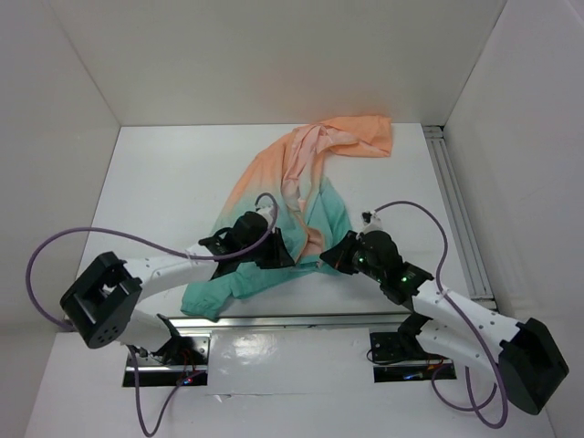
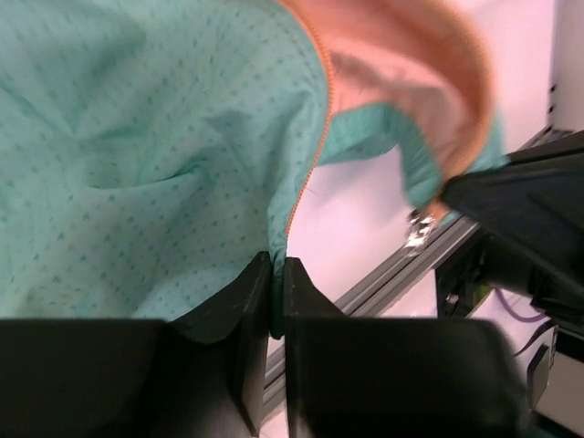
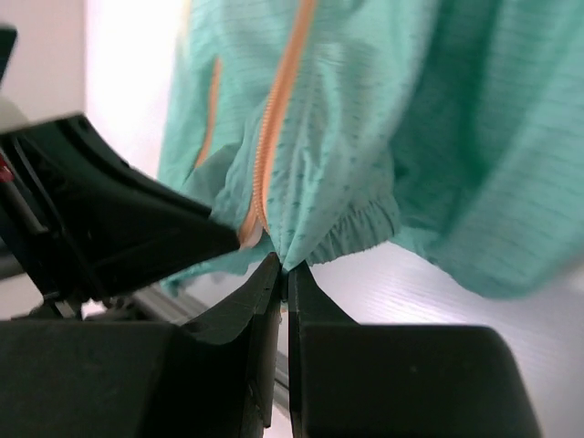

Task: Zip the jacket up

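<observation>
Left jaws nearly closed, with only a sliver of gap. They pinch the teal bottom hem of the jacket [image 1: 292,196] right at the lower end of the orange zipper [image 2: 310,155]. Right jaws are likewise almost closed, clamped on the gathered elastic hem of the other front panel, just beside the zipper's orange tape there. Both hold thin fabric only.

The jacket lies mid-surface in the top view, running from about 1 o'clock to 7 o'clock. Its peach end [image 1: 356,137] is at the far back, touching the back wall line. The colour fades to teal towards the arms. A teal sleeve [image 1: 214,297] is bunched at 7 o'clock, by the front rail [image 1: 301,321]. The front is open, the two zipper edges apart.

Left arm [image 1: 164,269] reaches in from 8 o'clock and right arm [image 1: 456,315] from 4 o'clock. The wrists sit near each other at the jacket's near hem, around 6 o'clock, apart and not touching. The hem is lifted a little off the white surface [image 1: 164,182] between them.

The teal fabric shows a fine dotted print. A short orange pocket zip [image 3: 212,109] sits at 9 o'clock of the main zipper in the right wrist view. In the left wrist view a small silvery metal piece [image 2: 420,228] hangs at the hem, too blurred to say what it is. A side rail [image 1: 456,210] runs along the surface at 3 o'clock. Purple cables [image 1: 55,255] loop off both arms.
</observation>
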